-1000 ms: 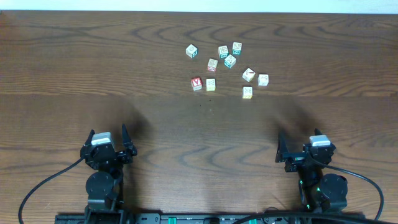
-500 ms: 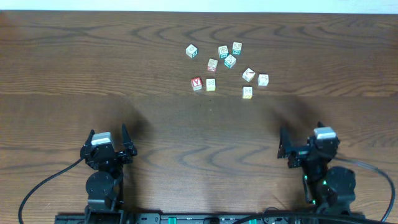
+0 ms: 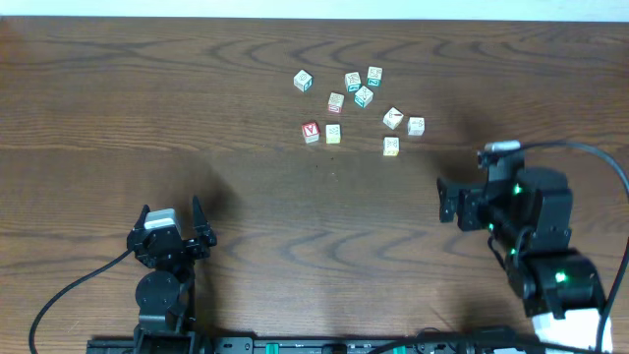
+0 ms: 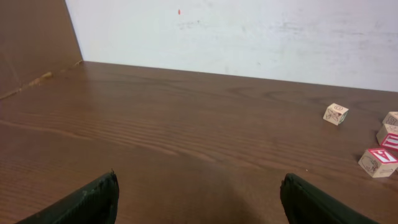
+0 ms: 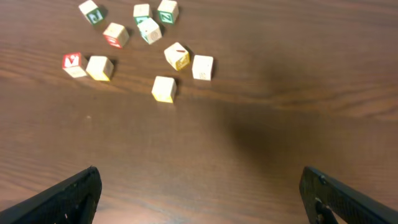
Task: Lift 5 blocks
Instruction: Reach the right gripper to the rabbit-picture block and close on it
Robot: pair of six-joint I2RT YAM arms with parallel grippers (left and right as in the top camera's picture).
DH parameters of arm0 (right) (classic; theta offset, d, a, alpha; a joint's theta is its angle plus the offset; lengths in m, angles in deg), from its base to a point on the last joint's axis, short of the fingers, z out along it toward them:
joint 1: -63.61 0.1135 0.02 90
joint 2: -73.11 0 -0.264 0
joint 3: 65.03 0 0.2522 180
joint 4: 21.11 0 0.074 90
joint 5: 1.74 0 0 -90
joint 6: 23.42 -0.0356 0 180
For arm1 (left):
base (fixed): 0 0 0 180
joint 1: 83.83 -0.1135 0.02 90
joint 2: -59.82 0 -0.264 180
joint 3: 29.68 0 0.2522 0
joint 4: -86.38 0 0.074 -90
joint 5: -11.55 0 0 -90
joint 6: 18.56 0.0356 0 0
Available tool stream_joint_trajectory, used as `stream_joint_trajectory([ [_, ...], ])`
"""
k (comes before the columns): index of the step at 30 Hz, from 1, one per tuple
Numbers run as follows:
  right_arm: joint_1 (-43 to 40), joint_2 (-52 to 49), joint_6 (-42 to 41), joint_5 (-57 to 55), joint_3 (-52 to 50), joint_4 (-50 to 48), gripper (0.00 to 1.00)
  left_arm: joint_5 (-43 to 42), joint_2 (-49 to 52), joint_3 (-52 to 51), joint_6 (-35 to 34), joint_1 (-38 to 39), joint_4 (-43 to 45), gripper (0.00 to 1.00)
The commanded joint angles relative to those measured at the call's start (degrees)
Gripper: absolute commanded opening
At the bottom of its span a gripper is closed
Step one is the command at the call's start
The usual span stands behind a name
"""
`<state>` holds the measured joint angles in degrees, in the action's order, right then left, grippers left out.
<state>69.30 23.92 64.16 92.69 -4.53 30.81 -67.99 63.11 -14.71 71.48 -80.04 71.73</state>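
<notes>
right gripper — jaws wide, now higher and nearer the blocks

Blocks in one cluster far out on the worktop, jaws back towards the near edge.

We find the blocks lying loose on the worktop, right of centre and towards its far edge. The V block sits at the cluster's near left, with a second block just beside it on the right. Three more lie further right, the nearest block in front of the other two. Five other blocks lie behind these. The left jaws stand near the front edge, well apart from the cluster. The right jaws hang nearer, in front and to its right.
</notes>
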Motion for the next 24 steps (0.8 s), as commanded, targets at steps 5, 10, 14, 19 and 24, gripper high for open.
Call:
stream_joint_trajectory([
  [5,-0.46,-3.39,-0.57,6.73,4.42,1.4,0.99,0.68,0.07,-0.94,0.37,-0.22,-2.32,0.84],
  [10,-0.44,-5.42,-1.55,10.54,4.02,-1.73,0.99,0.68,0.07,-0.94,0.37,-0.22,-2.32,0.84],
  [14,-0.46,-8.0,-0.55,9.11,4.07,-2.32,0.99,0.68,0.07,-0.94,0.37,-0.22,-2.32,0.83],
  [19,-0.46,-15.34,-1.9,7.28,4.72,-2.4,0.99,0.68,0.07,-0.94,0.37,-0.22,-2.32,0.83],
  [24,-0.44,-23.26,-1.86,6.62,6.58,-2.8,0.99,0.68,0.07,-0.94,0.37,-0.22,-2.32,0.83],
])
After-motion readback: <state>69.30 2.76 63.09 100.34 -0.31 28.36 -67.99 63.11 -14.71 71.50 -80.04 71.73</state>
